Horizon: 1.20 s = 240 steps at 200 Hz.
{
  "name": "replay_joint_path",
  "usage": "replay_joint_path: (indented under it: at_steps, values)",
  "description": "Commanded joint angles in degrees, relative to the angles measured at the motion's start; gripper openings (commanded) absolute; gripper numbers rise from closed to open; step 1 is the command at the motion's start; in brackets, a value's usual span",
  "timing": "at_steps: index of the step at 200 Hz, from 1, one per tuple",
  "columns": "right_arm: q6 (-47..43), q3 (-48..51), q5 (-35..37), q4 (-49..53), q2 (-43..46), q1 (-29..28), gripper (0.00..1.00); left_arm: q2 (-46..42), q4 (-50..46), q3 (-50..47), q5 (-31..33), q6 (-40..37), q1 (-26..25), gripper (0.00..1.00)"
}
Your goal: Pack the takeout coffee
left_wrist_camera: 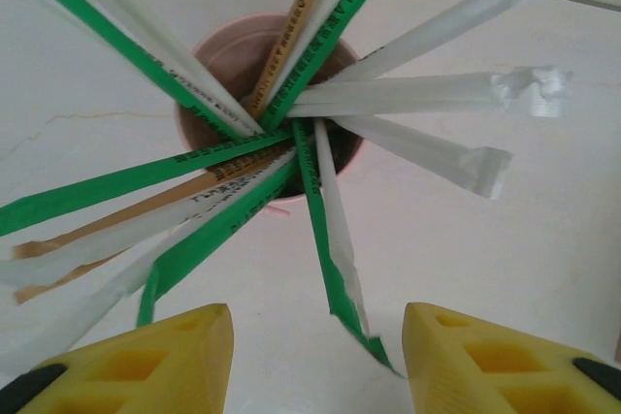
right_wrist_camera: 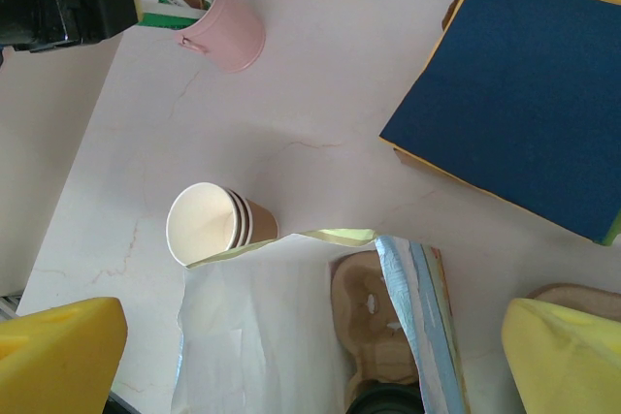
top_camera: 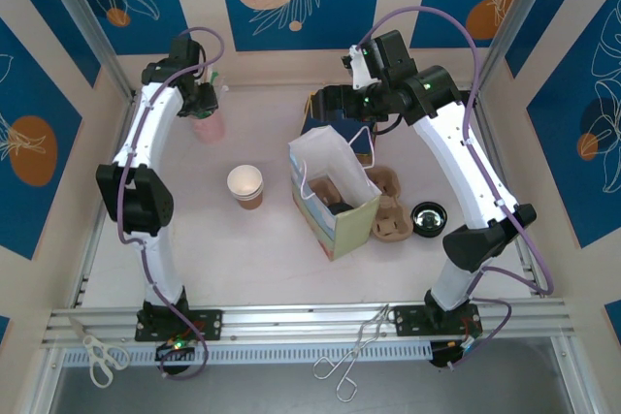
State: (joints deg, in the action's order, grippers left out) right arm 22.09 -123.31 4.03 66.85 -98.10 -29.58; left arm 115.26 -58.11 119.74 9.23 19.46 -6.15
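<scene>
Two pincers to log, both spread and both empty. Left pincer [left_wrist_camera: 315, 356] hangs nose-down over the pink cup [right_wrist_camera: 228, 31] of wrapped straws [left_wrist_camera: 417, 94] at the far left of the table [top_camera: 194, 259]. Its yellow fingers [left_wrist_camera: 146, 356] stand apart, and the tip of one green-and-white straw [left_wrist_camera: 335, 259] droops into the gap between them, touched by neither. Judgement: I come from above because the straws fan out in every direction, and a sideways approach would catch several at once. Right pincer [right_wrist_camera: 310, 361] is spread wide above the open mouth of the white paper bag [top_camera: 340, 225] at mid-table. I read this as standing by, clear of the left arm and with a look into the bag. Takeout coffee [top_camera: 339, 207]: a dark round lid shows low inside the bag, next to a pulp carrier [right_wrist_camera: 369, 317]. I judge this to be the lidded cup, already seated, though the bag walls hide its body. Not to be confused with it: the stack of lidless brown cups [top_camera: 246, 184] upright just left of the bag, and the loose black lid [top_camera: 428, 217] to the right. A spare carrier [top_camera: 390, 208] lies beside the bag, and a blue napkin stack [right_wrist_camera: 524, 84] lies behind it. Risk: the bag stands unsupported, so anything lowered in must miss its walls.
</scene>
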Motion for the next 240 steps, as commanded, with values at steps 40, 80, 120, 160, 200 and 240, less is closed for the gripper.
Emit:
replay_joint_path:
  at_steps: [40, 80, 120, 160, 200, 240]
  values:
    - [-0.64, 0.36, -1.22, 0.12, 0.37, 0.32, 0.99, 0.05, -4.42, 2.51, 6.84, 0.44, 0.29, 0.43]
    - [-0.70, 0.35, -1.20, 0.23, 0.19, 0.41, 0.99, -1.14, -2.62, 1.50, 0.39, 0.31, 0.28, 0.40]
    - [-0.60, 0.50, -1.22, 0.17, 0.12, 0.49, 0.99, -2.86, -1.62, -0.12, -3.86, 0.64, 0.27, 0.40]
    - [-0.41, 1.14, -1.65, -0.05, 0.11, 0.59, 0.99, -3.76, -2.60, -1.16, -4.20, 0.93, 0.26, 0.39]
    - [-0.38, 1.31, -1.40, -0.05, 0.21, 0.57, 0.99, -6.72, -2.80, -2.06, -0.12, -0.67, 0.35, 0.38]
    - [-0.37, 1.58, -1.58, -0.18, 0.20, 0.60, 0.99, -8.07, -2.45, -3.85, 1.94, -2.41, 1.89, 0.34]
